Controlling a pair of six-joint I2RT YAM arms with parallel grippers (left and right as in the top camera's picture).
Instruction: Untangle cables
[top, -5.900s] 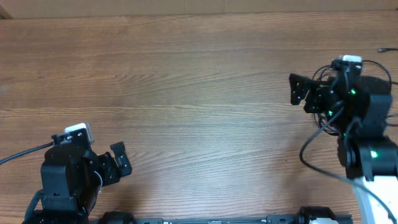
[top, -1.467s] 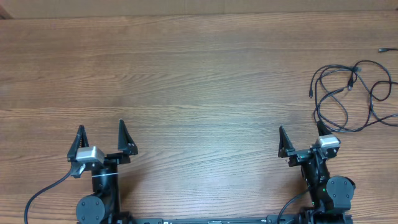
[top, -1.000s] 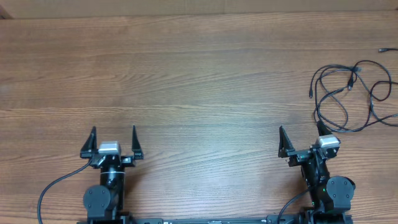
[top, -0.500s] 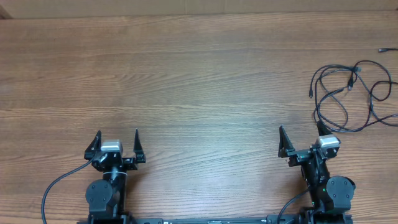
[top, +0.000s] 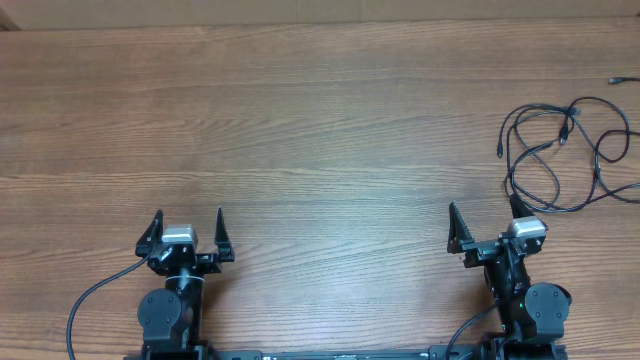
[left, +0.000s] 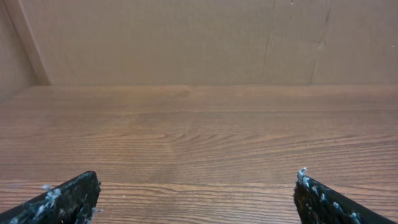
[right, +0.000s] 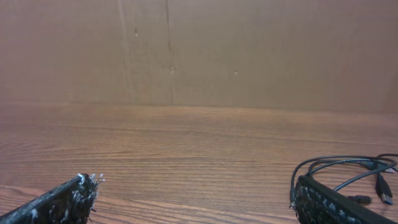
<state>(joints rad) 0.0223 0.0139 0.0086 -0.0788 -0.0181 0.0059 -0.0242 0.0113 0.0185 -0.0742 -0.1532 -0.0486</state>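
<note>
The cables (top: 560, 150) are thin black cords lying in loose overlapping loops at the table's right edge, with small plug ends showing. In the right wrist view they (right: 354, 165) lie just past the right fingertip. My right gripper (top: 484, 225) is open and empty at the front right, a little in front of and left of the cables. My left gripper (top: 188, 229) is open and empty at the front left, far from them. In the left wrist view the gripper (left: 196, 199) has only bare wood between its fingertips.
The wooden table (top: 300, 130) has a brown cardboard wall (left: 186, 37) along its far edge. A small black plug end (top: 614, 79) lies at the far right edge. Thicker black arm cables (top: 85, 305) run off at the front.
My left arm swung round and pulled back to its front-left post, settling in the last second. My right arm withdrew from over the cables earlier, leaving them lying on the table; it is still now.
</note>
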